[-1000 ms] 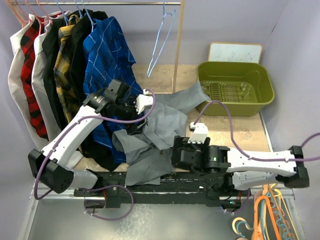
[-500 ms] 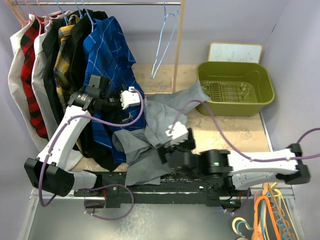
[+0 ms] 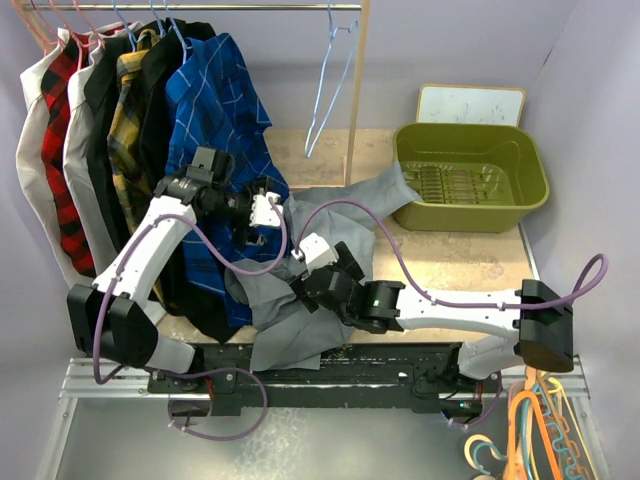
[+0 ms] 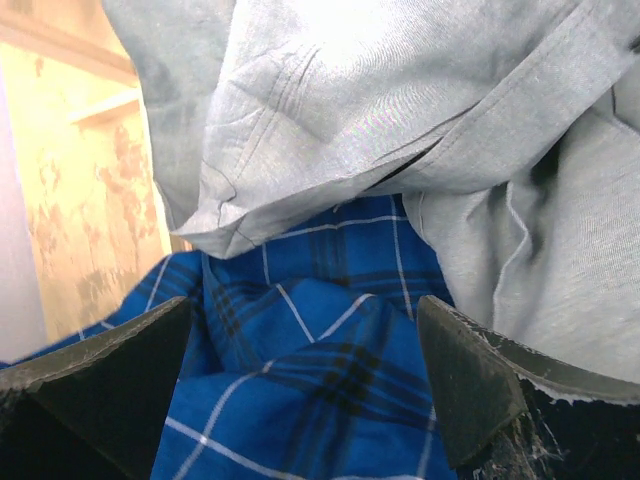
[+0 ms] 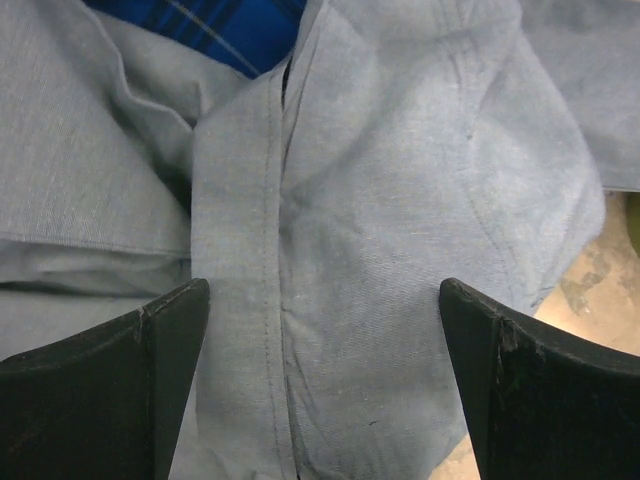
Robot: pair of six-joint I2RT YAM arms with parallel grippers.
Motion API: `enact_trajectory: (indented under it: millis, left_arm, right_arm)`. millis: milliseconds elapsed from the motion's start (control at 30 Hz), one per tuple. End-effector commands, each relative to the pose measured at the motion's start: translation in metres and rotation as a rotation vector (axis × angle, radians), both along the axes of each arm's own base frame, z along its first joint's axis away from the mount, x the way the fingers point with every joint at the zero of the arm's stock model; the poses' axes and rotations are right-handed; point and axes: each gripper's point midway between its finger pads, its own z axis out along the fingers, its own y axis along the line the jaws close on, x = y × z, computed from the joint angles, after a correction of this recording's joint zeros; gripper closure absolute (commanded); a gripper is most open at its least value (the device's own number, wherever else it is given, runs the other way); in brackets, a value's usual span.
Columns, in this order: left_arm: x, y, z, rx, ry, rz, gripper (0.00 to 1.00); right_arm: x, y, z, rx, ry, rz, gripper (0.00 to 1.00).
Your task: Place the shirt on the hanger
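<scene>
The light-grey shirt (image 3: 345, 225) lies crumpled on the table, part of it draped over the front edge. The light-blue wire hanger (image 3: 322, 95) hangs empty on the rail, well behind it. My left gripper (image 3: 270, 212) is open at the shirt's left edge. In the left wrist view (image 4: 305, 370) blue checked fabric (image 4: 320, 340) lies between its jaws, with the grey shirt (image 4: 400, 110) just beyond. My right gripper (image 3: 300, 268) is open and empty over the shirt's middle. The right wrist view (image 5: 320, 370) shows it straddling the button placket (image 5: 240, 250).
Several shirts hang at the left of the rail (image 3: 200, 7), the blue checked one (image 3: 215, 110) nearest the grey shirt. A wooden post (image 3: 355, 90) stands beside the hanger. A green bin (image 3: 470, 215) sits at the back right. Orange hangers (image 3: 535, 425) lie at the front right.
The right arm has swung left and slightly back, bringing its gripper over the shirt's middle. The left gripper has drawn back left from the shirt towards the blue checked shirt.
</scene>
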Motion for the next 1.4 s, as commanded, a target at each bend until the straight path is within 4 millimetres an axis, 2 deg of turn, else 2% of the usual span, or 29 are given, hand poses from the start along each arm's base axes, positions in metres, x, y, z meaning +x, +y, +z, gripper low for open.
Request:
enact_trajectory:
  millis: [0,100,233,367,467,533,700,833,1033,1067,1167,1200,1233,1300,1333,1367]
  left_arm:
    - [0.014,-0.017,0.014,-0.027,-0.152,-0.185,0.04]
    - [0.018,-0.022,0.011,-0.030,-0.175,-0.246,0.04]
    - [0.026,-0.026,-0.005,-0.013,-0.195,-0.304,0.04]
    - [0.043,-0.030,-0.012,-0.001,-0.196,-0.294,0.05]
    - [0.051,-0.033,-0.021,0.003,-0.199,-0.300,0.06]
    - [0.058,-0.038,-0.027,0.014,-0.210,-0.295,0.07]
    - [0.066,-0.054,-0.037,0.021,-0.200,-0.309,0.13]
    - [0.070,-0.062,-0.055,0.057,-0.191,-0.326,0.17]
    - [0.076,-0.066,-0.068,0.074,-0.178,-0.334,0.21]
    - [0.076,-0.065,-0.073,0.083,-0.174,-0.336,0.24]
    - [0.077,-0.062,-0.083,0.108,-0.168,-0.345,0.51]
    - [0.077,-0.061,-0.086,0.113,-0.163,-0.347,0.59]
    - [0.078,-0.061,-0.087,0.116,-0.160,-0.346,0.68]
    - [0.078,-0.062,-0.090,0.114,-0.149,-0.343,0.90]
    - [0.078,-0.062,-0.089,0.109,-0.145,-0.336,1.00]
    - [0.078,-0.063,-0.085,0.102,-0.141,-0.329,1.00]
  right_arm:
    - [-0.010,0.014,-0.004,0.071,0.054,0.087,0.03]
    - [-0.014,0.021,-0.004,0.107,0.073,0.108,0.03]
    - [-0.023,0.028,-0.007,0.138,0.105,0.148,0.04]
    - [-0.030,0.026,-0.016,0.141,0.122,0.147,0.05]
    - [-0.028,0.019,-0.028,0.121,0.124,0.110,0.07]
    - [-0.026,0.013,-0.035,0.092,0.119,0.081,0.11]
    - [-0.021,-0.002,-0.045,0.031,0.108,0.017,0.34]
    - [-0.021,-0.002,-0.047,0.022,0.107,0.026,0.39]
    - [-0.024,-0.001,-0.055,0.015,0.125,0.034,0.41]
    - [-0.025,-0.001,-0.057,0.017,0.129,0.033,0.41]
    - [-0.027,0.003,-0.058,0.038,0.139,0.049,0.48]
    - [-0.028,0.005,-0.059,0.045,0.144,0.058,0.54]
    - [-0.029,0.007,-0.059,0.054,0.146,0.068,0.65]
    - [-0.029,0.010,-0.058,0.074,0.151,0.070,1.00]
    - [-0.029,0.011,-0.056,0.080,0.151,0.070,1.00]
    - [-0.030,0.012,-0.053,0.087,0.149,0.074,1.00]
